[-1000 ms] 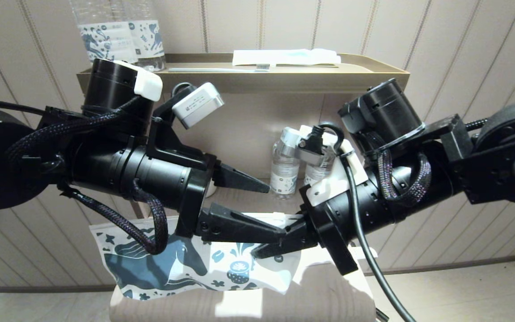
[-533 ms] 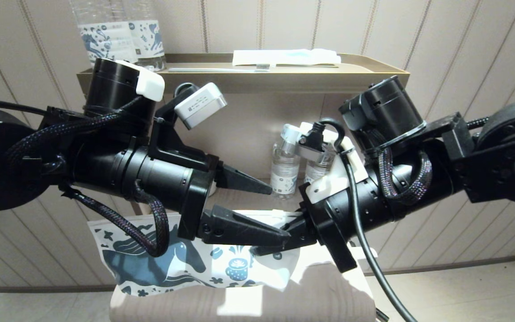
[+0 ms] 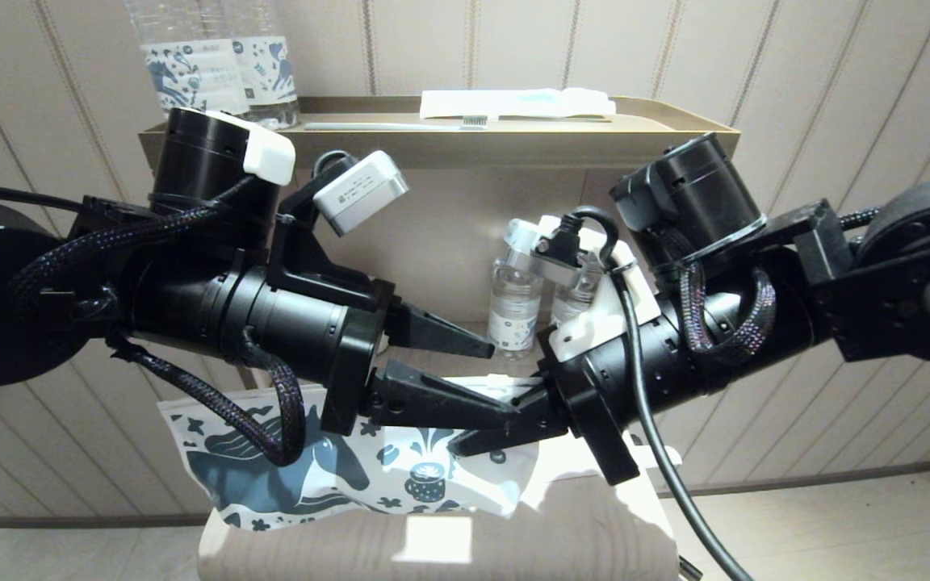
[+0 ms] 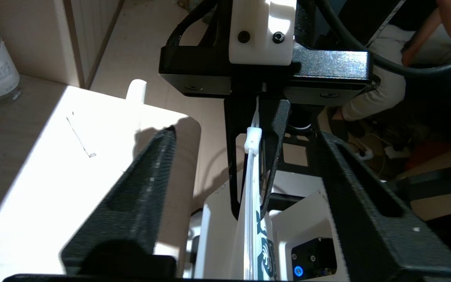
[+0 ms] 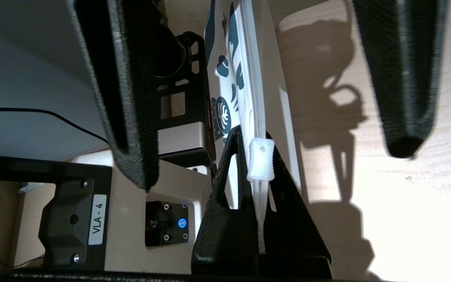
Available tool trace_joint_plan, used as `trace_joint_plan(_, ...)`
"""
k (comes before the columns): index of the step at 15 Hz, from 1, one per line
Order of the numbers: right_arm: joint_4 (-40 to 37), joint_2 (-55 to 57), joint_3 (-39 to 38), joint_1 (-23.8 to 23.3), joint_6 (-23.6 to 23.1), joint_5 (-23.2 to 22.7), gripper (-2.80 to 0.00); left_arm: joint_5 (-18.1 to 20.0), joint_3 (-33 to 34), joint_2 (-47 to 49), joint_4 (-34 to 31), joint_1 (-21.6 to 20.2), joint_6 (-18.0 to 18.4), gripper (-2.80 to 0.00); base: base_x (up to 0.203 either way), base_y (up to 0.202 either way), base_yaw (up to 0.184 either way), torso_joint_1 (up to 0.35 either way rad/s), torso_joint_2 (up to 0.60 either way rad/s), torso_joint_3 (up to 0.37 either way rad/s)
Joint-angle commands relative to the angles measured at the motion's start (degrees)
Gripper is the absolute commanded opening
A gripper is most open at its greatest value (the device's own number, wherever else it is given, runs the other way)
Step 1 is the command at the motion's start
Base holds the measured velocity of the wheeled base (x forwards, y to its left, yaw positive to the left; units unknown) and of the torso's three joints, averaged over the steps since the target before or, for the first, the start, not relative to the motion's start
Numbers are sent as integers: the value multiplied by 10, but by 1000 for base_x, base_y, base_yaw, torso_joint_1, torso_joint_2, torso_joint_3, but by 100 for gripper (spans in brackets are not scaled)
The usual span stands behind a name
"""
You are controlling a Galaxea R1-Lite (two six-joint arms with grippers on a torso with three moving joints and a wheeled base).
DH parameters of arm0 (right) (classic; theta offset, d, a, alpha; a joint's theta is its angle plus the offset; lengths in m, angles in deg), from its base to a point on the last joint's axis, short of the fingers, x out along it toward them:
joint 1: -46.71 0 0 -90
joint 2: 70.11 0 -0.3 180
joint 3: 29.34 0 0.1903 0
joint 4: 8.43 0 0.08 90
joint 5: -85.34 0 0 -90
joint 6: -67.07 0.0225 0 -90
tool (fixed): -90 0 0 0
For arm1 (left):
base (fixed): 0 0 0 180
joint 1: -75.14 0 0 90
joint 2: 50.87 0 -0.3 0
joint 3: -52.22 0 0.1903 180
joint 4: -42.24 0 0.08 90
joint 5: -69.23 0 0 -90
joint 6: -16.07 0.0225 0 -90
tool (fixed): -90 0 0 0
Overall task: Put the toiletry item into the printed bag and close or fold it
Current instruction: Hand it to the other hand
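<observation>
Pinched the printed bag by its zip edge in the closed right tool, with the open left tool straddling the white slider, likely to draw it shut; saw a toothbrush lying on the shelf.

I see the printed bag hanging before the table, water bottles behind it, shelf above.

Both arms crowd the middle, left gripper open beside the hanging bag; two bottles stand behind.
</observation>
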Motion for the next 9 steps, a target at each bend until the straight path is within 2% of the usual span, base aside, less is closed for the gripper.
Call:
trace_joint_plan(1,-1,1,0,0,2,-3,-280,3,-2,-4,-1,1,-8,-280,0,0,0,0,0,0)
trace_joint_plan(9,-1,-1,0,-5,3,-3,-280,8,4,-5,-1,1,-9,-280,0,0,0,0,0,0)
